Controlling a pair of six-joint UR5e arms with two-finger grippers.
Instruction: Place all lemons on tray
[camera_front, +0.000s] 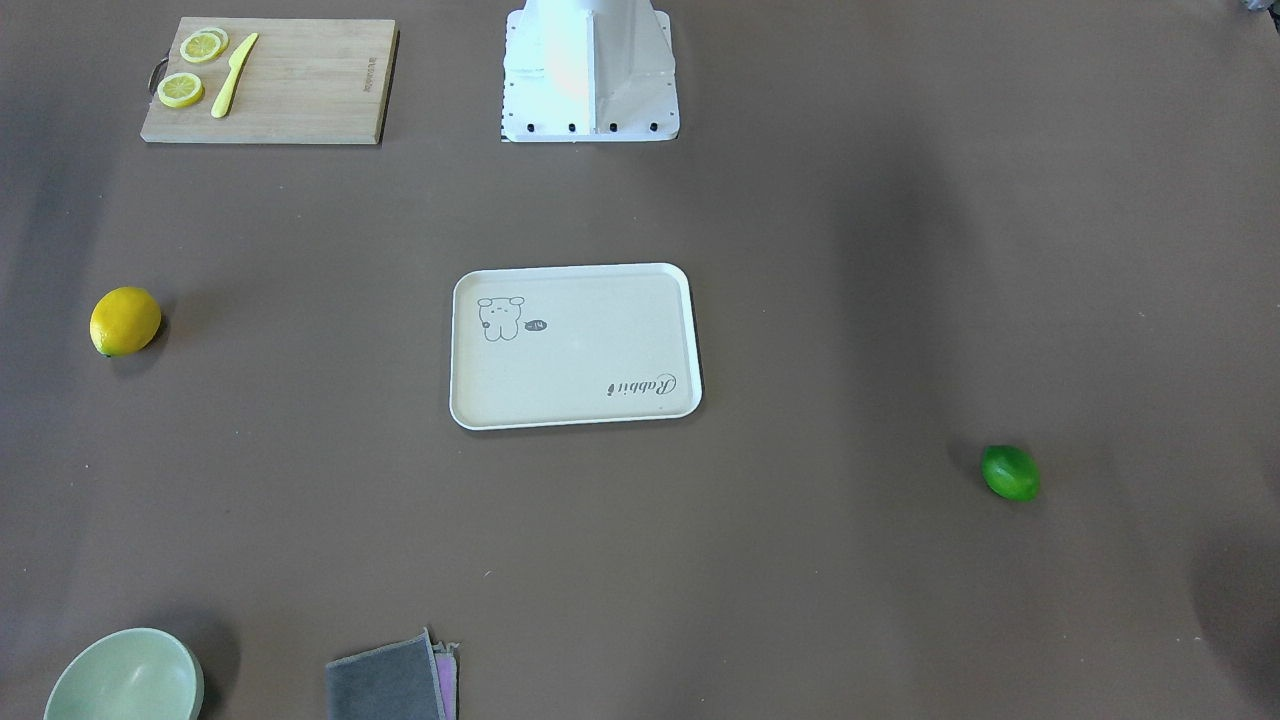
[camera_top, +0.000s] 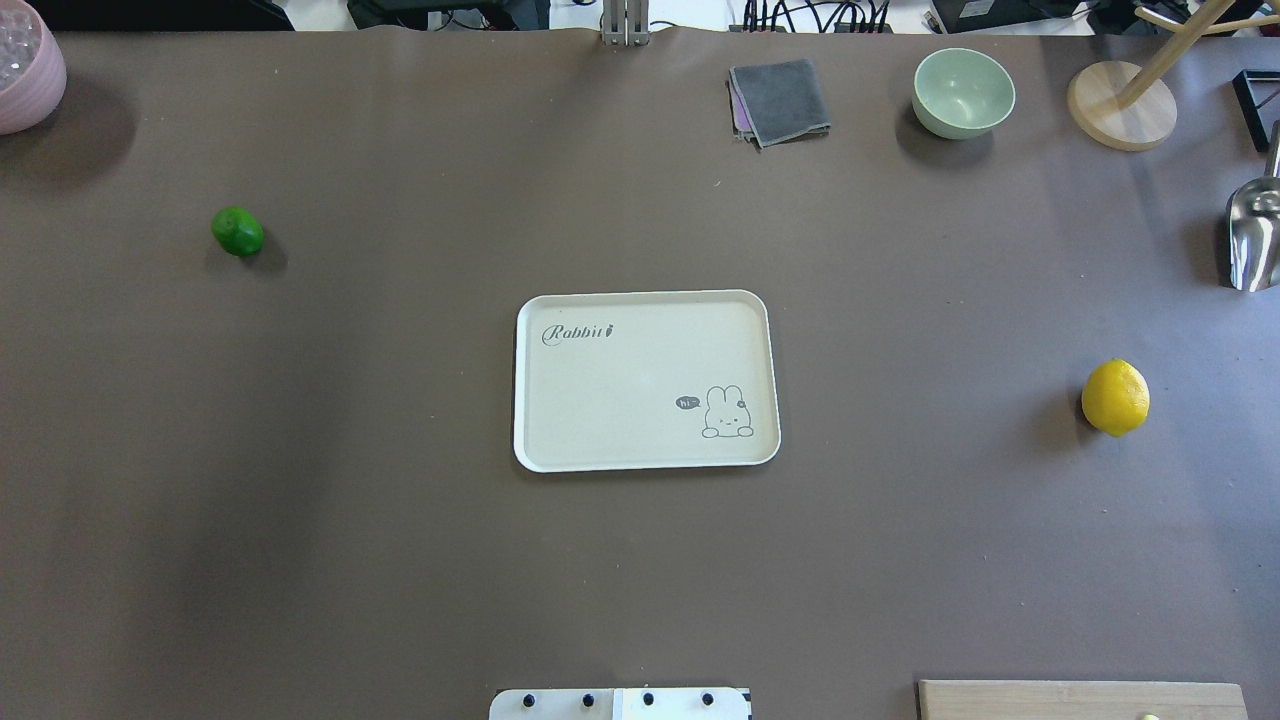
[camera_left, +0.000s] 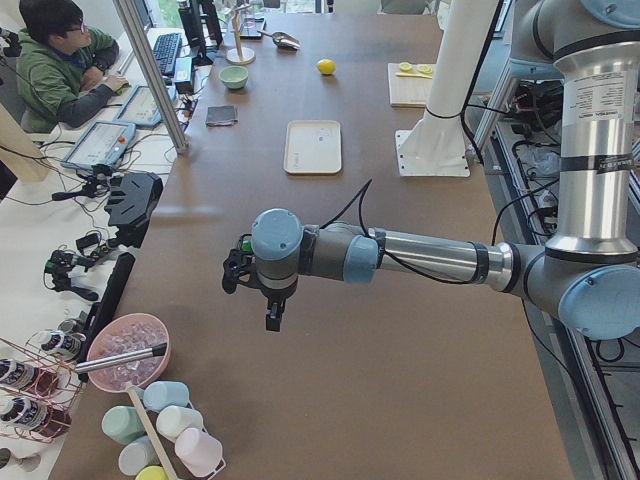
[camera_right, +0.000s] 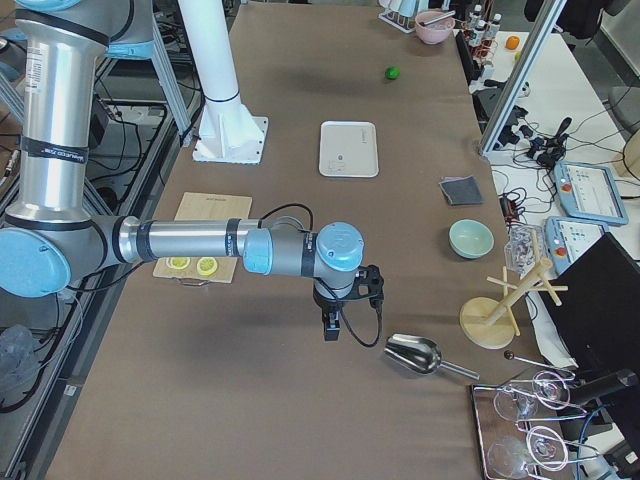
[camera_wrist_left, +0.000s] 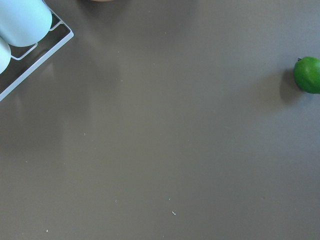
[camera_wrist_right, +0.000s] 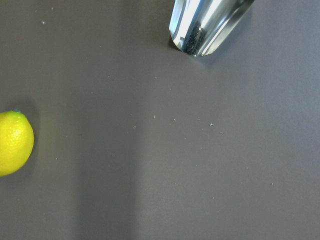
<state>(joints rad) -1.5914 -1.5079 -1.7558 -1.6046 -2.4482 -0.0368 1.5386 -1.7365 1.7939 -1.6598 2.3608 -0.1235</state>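
the tray (camera_top: 600, 400) lies flat in the middle of the table (camera_top: 400, 560), with its long side running left to right in the overhead view. both lemons rest on the table, off the tray. the green lemon (camera_top: 238, 231) sits far to the left in that view, well apart from the tray and a little farther from the robot. the yellow lemon (camera_top: 1115, 397) sits far to the right, about level with the tray and also well apart from it. a metal scoop (camera_top: 1255, 235) lies beyond it at the right edge.

the left gripper (camera_left: 272, 318) hangs above the table's left end and seems to point straight down. it shows only in a side view, so i cannot tell how its jaws stand. its wrist camera catches the green lemon at the right edge of its picture. the right gripper (camera_right: 331, 330) hangs above the right end, near the scoop. its jaw state cannot be told either.

along the far edge sit a green bowl (camera_top: 963, 92) and a folded grey cloth (camera_top: 782, 100). near the robot's right side is a cutting board (camera_front: 270, 80) with lemon slices (camera_front: 203, 46) and a yellow knife (camera_front: 234, 75).
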